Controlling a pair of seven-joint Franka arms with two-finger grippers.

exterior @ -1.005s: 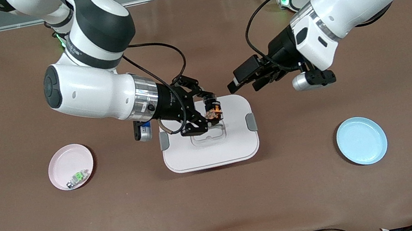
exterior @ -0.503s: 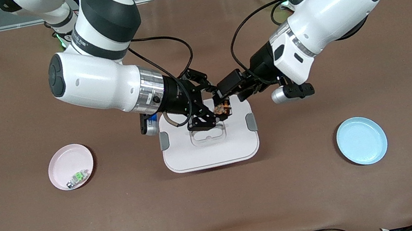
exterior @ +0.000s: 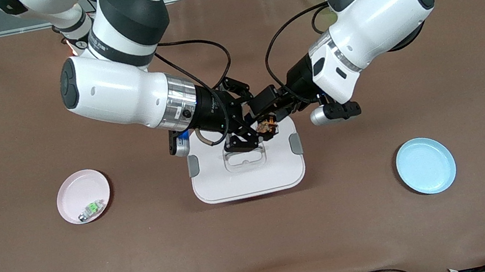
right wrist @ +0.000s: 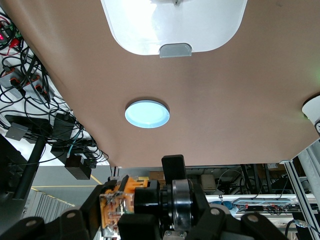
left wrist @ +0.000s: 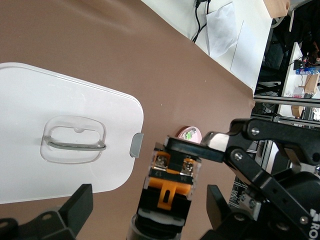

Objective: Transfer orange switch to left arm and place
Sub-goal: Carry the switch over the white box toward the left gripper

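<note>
Overhead, the front view shows both arms meeting above the box [exterior: 246, 170], which sits mid-worktop [exterior: 263, 252]. The right pincer [exterior: 255, 129] is clamped on the orange switch [exterior: 267, 126], holding it in the air over the box's edge nearest the robots' bases. The left pincer [exterior: 266, 109] stands spread apart, its fingers on either side of the switch; from this view it cannot be told whether they touch it.

The left wrist view fills that in: the switch [left wrist: 170, 187] sits between the two wide-set fingers [left wrist: 80, 205] with open space at each side, and the right pincer's linkage [left wrist: 250, 150] grips its top. The lid's clear handle [left wrist: 74, 140] and one grey latch [left wrist: 136, 145] show below. The right wrist view shows the switch [right wrist: 120, 205] from the side.

On the front view's clock face, a pink plate [exterior: 77, 190] lies at about 8 o'clock from the box, carrying a small green-and-silver component [exterior: 90, 210]; a blue plate [exterior: 425, 165] lies at about 4 o'clock. Black cables [exterior: 209, 62] loop from both wrists above the box.
</note>
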